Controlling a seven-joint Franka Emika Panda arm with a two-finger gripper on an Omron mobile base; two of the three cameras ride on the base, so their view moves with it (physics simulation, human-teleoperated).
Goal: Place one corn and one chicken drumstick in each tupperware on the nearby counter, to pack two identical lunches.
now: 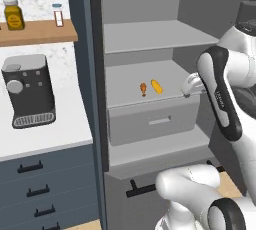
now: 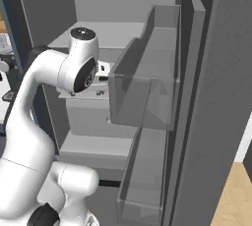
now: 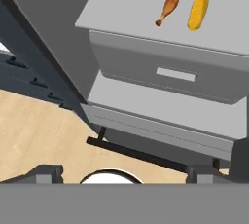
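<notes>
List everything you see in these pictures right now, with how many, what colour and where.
Corn: one, yellow, on the middle fridge shelf, right of the drumstick.
Chicken drumstick: one, reddish-brown, on the same shelf.
Fridge shelf: grey, above the drawer.
Drawer: one, grey, shut, under that shelf.
Door bins: two, clear grey, on the open fridge door.
Coffee machine: one, dark grey, on the counter.
Counter: white, over blue-grey cabinets with black handles.
Wall shelf: one, brown wood.
Jar: one, amber, on the wall shelf.
Small bottle: one, white, on the wall shelf.
Floor: light wood.
Gripper: white, at the shelf's right edge; whether open or shut is unclear.
</notes>
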